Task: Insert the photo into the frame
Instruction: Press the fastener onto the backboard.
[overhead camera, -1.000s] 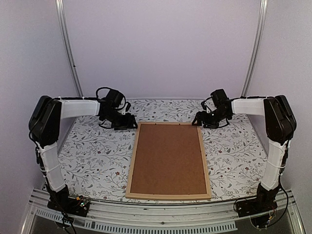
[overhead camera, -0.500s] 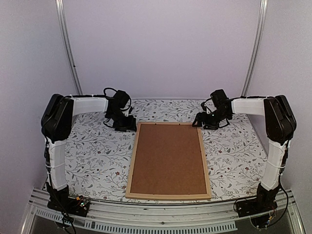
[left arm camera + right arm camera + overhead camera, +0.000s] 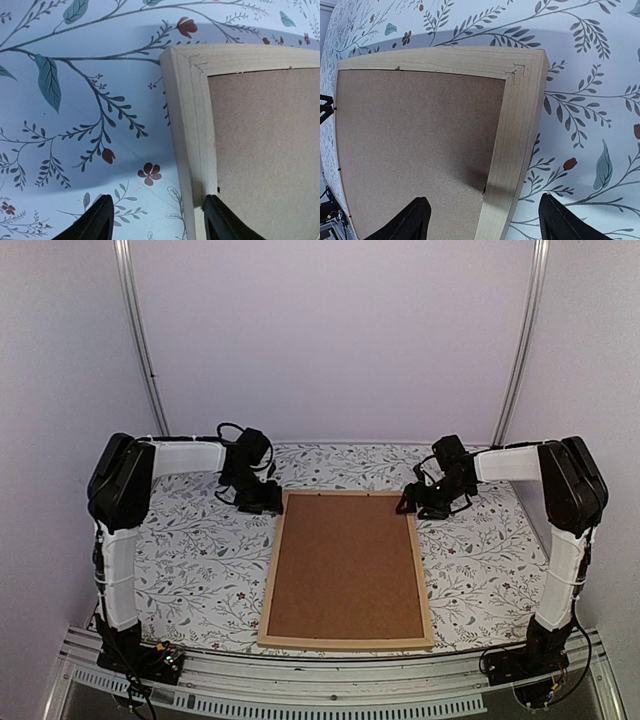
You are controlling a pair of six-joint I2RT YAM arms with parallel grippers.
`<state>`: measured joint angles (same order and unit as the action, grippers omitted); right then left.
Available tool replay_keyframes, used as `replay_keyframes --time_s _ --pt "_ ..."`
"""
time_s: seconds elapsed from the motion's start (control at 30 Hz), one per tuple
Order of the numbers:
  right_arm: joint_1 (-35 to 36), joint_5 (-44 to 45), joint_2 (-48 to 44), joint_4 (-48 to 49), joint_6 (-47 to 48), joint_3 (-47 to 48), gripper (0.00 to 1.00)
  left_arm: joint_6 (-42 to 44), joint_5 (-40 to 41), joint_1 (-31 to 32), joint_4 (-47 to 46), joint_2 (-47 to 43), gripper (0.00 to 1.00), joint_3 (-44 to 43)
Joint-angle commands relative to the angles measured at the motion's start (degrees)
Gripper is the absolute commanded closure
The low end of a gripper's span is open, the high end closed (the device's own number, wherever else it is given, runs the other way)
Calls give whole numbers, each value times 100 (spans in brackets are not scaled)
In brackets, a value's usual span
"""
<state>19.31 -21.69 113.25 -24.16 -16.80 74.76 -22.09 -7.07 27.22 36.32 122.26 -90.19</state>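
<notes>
Frame (image 3: 345, 642) lay flat on the bench (image 3: 190, 540), back side up, with the brown board (image 3: 345, 565) sitting inside its bars. I saw no photo in any view. It may have been under the board, but I couldn't tell.

Left fingers (image 3: 96, 223) were spread wide and held nothing. They straddled the frame's left bar just short of its far left corner, one finger over the bench and the other over the bar's inner edge by the board. Right fingers (image 3: 413, 221) were also wide and held nothing, mirrored at the far right corner, one finger over the board and the other over the bench. I couldn't tell whether either pair touched the bar.

My read was that the step was a two-arm grab of the far corners to lift or turn the frame.

To do it well:
- Lower both arms at the same rate, keeping each bar centred in its gap.
- Keep the inner fingers on the wood and off the board edge, so the board doesn't get pushed or popped.
- Close both pairs together. One side gripping first would likely skew the frame on the bench.
- Raise the far edge level. The board looked loose-fitted and could slide out if the frame tipped fast.
</notes>
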Motion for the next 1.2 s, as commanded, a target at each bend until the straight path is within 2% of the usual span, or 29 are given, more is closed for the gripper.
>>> replay_keyframes --time_s 0.0,0.57,0.83,1.17 --pt "-7 -115 -134 116 -73 -172 22 -5 -61 101 112 151 36 -143" --pt "264 -91 -74 232 -203 -355 25 -54 92 251 193 462 36 -195" --pt "345 -63 -51 253 -237 -403 26 -31 549 374 631 680 36 -444" --pt "429 -125 45 394 -300 -495 28 -117 484 647 707 912 36 -681"
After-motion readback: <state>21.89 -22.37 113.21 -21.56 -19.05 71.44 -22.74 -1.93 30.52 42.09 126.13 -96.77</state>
